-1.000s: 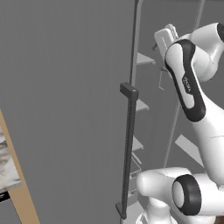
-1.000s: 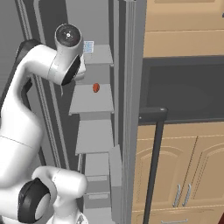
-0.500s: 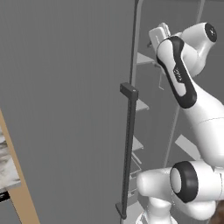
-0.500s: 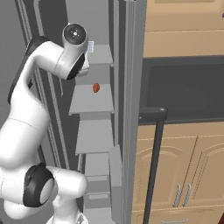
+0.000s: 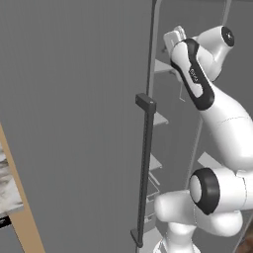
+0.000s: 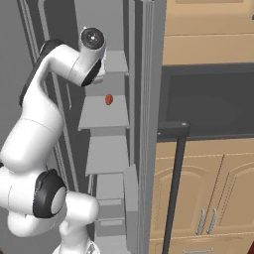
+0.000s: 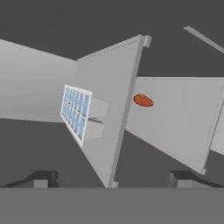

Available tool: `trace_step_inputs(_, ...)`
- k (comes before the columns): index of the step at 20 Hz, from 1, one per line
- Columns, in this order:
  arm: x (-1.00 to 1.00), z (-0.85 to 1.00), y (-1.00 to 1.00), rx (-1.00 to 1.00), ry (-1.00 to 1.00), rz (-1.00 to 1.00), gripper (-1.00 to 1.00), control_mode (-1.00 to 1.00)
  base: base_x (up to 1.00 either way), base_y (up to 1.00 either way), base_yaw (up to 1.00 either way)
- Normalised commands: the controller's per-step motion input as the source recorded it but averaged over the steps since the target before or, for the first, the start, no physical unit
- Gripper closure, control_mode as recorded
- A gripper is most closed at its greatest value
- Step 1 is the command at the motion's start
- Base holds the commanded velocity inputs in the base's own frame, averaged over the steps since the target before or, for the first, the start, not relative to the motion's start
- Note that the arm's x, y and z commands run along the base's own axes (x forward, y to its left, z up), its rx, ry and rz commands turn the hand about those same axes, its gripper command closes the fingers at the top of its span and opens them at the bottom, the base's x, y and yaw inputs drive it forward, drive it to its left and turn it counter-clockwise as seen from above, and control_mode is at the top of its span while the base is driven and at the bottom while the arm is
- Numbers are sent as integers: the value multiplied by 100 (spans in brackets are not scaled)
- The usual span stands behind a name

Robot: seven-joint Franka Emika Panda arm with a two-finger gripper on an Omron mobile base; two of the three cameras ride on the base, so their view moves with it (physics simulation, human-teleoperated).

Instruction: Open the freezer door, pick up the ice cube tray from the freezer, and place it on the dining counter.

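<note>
The freezer door [image 5: 74, 123] stands swung wide open, its black bar handle [image 5: 146, 168] facing me. My arm reaches into the freezer [image 6: 106, 163] at the height of the upper shelves. In the hand view the ice cube tray [image 7: 75, 111], white with pale blue cells, lies on a grey shelf [image 7: 111, 105]; the view is rolled, so the shelf looks steeply tilted. My gripper [image 7: 112, 177] is open and holds nothing. The tray is ahead of it, slightly left of the gap, not touching the fingertips [image 7: 43, 177].
A small red-orange item [image 6: 109, 99] lies on the shelf below the tray's. Several more grey shelves [image 6: 106, 154] follow underneath. Right of the freezer are tan cabinets [image 6: 208, 193] and a dark appliance front [image 6: 208, 99]. A sliver of the marble dining counter [image 5: 7, 188] shows at the far left.
My arm has swung and the hand has pushed a little further up and in toward the upper shelf. The gripper stays open. The door and shelves have not moved.
</note>
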Motion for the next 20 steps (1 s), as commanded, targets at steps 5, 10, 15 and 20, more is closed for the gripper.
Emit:
trace_step_inputs(5,35,-7,2,2,3,0,-100,-100,0,0,0)
trace_step_inputs(10,39,-1,3,1,1,0,-100,-100,0,0,0)
trace_step_inputs(15,41,0,5,0,1,0,-100,-100,0,0,0)
trace_step_inputs(20,41,-1,5,0,1,0,-100,-100,0,0,0)
